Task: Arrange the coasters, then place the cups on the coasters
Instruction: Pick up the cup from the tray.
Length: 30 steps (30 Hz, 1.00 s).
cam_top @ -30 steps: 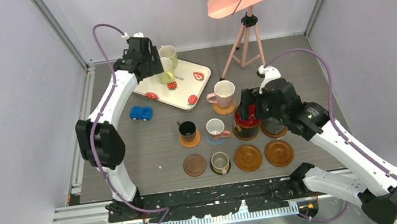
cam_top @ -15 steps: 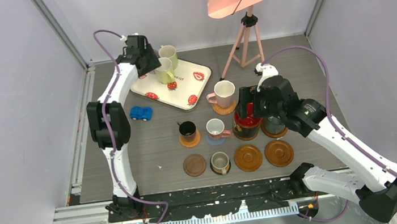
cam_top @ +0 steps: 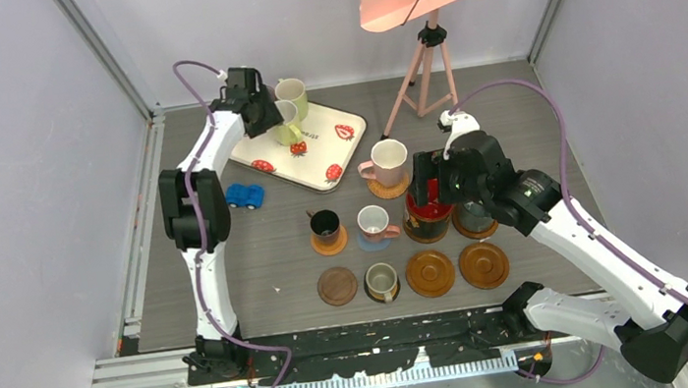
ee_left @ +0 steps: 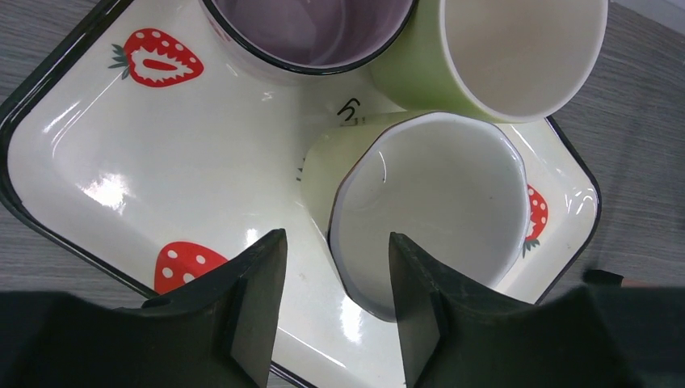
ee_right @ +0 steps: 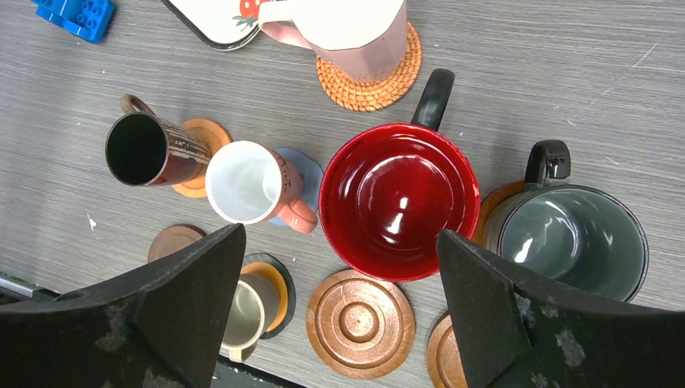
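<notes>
My left gripper hangs over the strawberry tray, open, its jaws straddling the near rim of a yellow-green cup without touching it. A second yellow-green cup and a mauve cup stand behind it. My right gripper is wide open above the red-inside mug, holding nothing. A teal mug, pink cup, small black cup, cream cup and grey cup each sit on a coaster. Two glossy brown coasters and a dark wood coaster are bare.
A small blue toy car lies left of the tray. A pink tripod stand rises at the back centre. Enclosure walls and metal rails ring the table.
My left arm has reached further out over the tray and its jaws have narrowed around the cup's rim. The right arm has barely moved.
</notes>
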{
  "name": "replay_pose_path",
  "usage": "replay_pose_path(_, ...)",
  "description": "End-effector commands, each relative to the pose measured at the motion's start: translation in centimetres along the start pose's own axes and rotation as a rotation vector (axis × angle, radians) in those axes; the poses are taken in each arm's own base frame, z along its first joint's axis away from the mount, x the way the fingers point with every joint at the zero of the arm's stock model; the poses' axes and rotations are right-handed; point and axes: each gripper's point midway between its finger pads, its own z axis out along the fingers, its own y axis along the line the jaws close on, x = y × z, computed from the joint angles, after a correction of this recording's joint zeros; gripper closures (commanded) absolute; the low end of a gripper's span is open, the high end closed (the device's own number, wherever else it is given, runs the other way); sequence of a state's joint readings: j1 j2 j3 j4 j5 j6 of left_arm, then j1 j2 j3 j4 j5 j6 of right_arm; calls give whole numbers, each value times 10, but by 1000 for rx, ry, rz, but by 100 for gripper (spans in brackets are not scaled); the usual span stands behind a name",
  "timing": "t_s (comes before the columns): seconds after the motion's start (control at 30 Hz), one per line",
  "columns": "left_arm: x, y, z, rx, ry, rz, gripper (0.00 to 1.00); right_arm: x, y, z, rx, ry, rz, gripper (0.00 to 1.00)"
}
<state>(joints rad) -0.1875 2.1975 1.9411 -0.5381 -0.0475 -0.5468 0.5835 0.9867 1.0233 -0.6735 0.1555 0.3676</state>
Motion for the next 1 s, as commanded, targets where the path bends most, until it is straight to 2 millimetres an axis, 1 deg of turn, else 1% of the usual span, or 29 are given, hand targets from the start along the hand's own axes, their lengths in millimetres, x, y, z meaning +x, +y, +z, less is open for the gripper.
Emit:
replay_pose_path(0.0,-13,-9,-3,48,-26,12,54,-23,6,-7,-12,-65,-9,4)
replay_pose_path(0.07,-9,-6,-5,40,-14,21,59,-23,6,-7,-11,-66,-10,4)
replay_pose_path(0.2,-5,2,-16,8,-8,31,75,-21,6,-7,-16,-65,-4,4)
replay_pose_path(0.33,-14,1,-40,17,-46,45,92,-22,8,-10,-28,-73,-1,4)
replay_pose_path(0.4,-24,-3,-58,31,-73,58,100,-22,9,-11,-40,-73,0,4)
replay_pose_path(0.6,-41,-6,-109,44,-141,91,100,-14,9,-19,-66,-84,16,4)
replay_pose_path(0.7,-42,-3,-136,48,-173,107,100,-7,4,-24,-59,-86,21,4)
replay_pose_path(0.77,-36,0,-152,49,-171,116,100,-2,2,-26,-57,-80,22,4)
replay_pose_path(0.83,-26,3,-168,45,-147,129,100,2,2,-28,-68,-74,21,4)
replay_pose_path(0.97,10,7,-201,73,-68,158,100,13,2,-31,-82,-38,4,4)
